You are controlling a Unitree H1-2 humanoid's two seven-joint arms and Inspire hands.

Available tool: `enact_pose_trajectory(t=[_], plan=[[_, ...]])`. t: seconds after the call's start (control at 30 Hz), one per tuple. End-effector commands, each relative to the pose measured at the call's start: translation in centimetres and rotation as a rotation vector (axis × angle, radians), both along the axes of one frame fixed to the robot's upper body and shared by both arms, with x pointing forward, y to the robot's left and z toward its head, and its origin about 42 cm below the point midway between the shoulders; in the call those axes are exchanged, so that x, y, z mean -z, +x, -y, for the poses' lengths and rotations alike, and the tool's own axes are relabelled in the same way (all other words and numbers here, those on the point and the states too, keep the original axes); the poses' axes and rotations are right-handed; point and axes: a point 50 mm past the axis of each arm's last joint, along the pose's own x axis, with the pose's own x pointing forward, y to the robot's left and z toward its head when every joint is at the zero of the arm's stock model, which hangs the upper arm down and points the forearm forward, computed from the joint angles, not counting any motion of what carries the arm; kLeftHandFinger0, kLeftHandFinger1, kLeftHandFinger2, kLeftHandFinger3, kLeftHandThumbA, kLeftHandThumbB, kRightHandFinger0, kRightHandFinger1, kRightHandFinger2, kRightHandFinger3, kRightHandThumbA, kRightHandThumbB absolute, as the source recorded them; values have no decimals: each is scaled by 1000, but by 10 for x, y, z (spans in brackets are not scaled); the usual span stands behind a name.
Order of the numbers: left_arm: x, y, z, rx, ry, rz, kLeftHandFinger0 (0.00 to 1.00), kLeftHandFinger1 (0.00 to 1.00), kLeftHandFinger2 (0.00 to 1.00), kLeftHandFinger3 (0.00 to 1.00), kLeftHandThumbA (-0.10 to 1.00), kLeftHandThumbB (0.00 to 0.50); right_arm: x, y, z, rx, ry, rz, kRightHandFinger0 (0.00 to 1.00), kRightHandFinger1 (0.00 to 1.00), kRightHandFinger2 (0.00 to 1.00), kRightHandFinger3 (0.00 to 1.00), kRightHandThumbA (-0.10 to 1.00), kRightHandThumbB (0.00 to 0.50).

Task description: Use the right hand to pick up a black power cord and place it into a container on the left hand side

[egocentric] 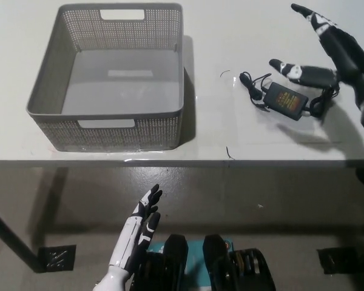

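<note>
cord (283,96): upper right, on table (230,133)
R hand (330,51): spread wide above cord, holding nothing
basket (112,79): upper left
L hand (136,233): bottom left, fingers apart, empty

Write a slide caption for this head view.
Open black right hand hovers over the power cord beside an empty grey basket; white left hand rests low.

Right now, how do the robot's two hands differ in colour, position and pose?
The right hand is black and spread open above the power cord on the table; the left hand is white and rests low, below the table edge. The right hand reaches toward the cord; the left hand is idle. Both are open and hold nothing.
</note>
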Motion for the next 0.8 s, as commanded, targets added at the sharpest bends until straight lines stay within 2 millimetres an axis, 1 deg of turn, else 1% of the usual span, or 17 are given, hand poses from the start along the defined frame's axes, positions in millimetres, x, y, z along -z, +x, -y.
enact_pose_trajectory(t=[0.0,0.03,0.1,0.17,0.23,0.4,0.5,0.53,0.57,0.63,0.67,0.77], plan=[[-8,2,1,-11,-13,70,1000,1000,1000,1000,1000,0,-38,26,7,75,-145,15,1000,1000,1000,1000,860,500],[-8,2,1,-15,-17,69,1000,1000,1000,1000,1000,5,-39,34,6,84,-161,-9,1000,1000,1000,1000,870,500],[-8,1,2,-18,-17,64,1000,1000,1000,1000,1000,0,-41,42,6,92,-193,-31,1000,1000,1000,1000,876,500],[-7,0,2,-14,-17,65,1000,1000,1000,1000,1000,0,-41,50,4,100,-216,-56,1000,1000,1000,1000,838,500],[-7,0,2,-11,-15,66,1000,1000,1000,1000,1000,0,-39,57,5,113,-232,-92,1000,1000,1000,1000,831,500],[-8,-1,1,-11,-11,69,1000,1000,1000,1000,1000,0,-34,64,10,133,-279,-143,1000,1000,1000,1000,824,500],[-7,-1,0,-9,-15,69,1000,1000,1000,1000,1000,0,-33,65,11,140,-314,-173,1000,1000,1000,1000,853,500],[-7,0,0,-9,-21,67,1000,1000,1000,1000,1000,9,-33,65,11,143,-323,-184,1000,1000,1000,1000,843,500],[-7,0,0,-8,-27,63,1000,1000,1000,1000,1000,2,-32,65,11,144,-328,-192,1000,1000,1000,1000,841,500],[-6,-1,0,-10,-19,61,1000,1000,1000,1000,1000,0,-28,68,12,156,-341,-250,1000,1000,1000,1000,794,500],[-6,-1,0,-11,-17,61,1000,1000,1000,1000,1000,7,-26,69,12,159,-341,-279,1000,1000,1000,1000,787,500],[-5,-3,1,-13,-13,60,1000,1000,1000,1000,1000,0,-17,72,12,148,-341,-330,1000,1000,1000,1000,779,500]])
